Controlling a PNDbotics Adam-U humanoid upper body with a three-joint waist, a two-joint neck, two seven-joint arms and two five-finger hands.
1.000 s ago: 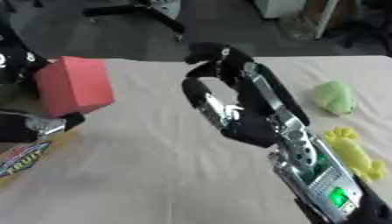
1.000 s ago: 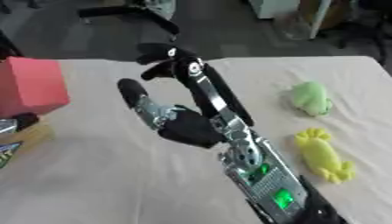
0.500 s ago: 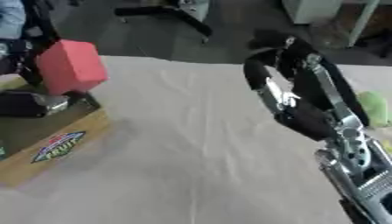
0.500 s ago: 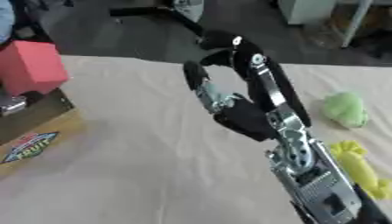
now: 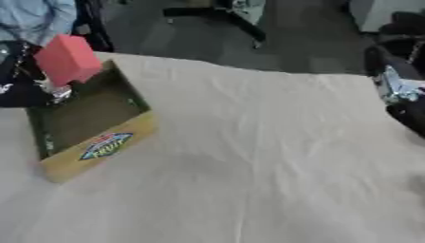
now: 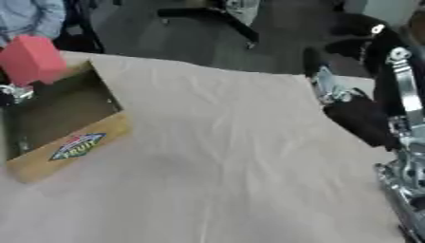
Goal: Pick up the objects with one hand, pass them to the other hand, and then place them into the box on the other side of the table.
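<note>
A red block [image 5: 68, 59] hangs over the far left corner of the open cardboard box [image 5: 99, 147], which has a fruit label on its front wall. My left hand [image 5: 18, 92] shows as a dark shape at the left edge, shut on the block from below and behind; most of it is hidden. The box's inside looks bare as far as I can see. My right hand [image 6: 358, 116] stands raised at the right side of the table, its fingers [image 6: 365, 28] relaxed and curving upward with nothing between them.
A beige cloth [image 5: 249, 166] covers the table between the box and my right arm. Beyond the far edge stand a chair base [image 5: 224, 12] and a person in a blue shirt [image 5: 33, 19].
The camera has swung left, so the whole box now shows and my right hand sits at the right edge. The red block stays in my left hand, above the box.
</note>
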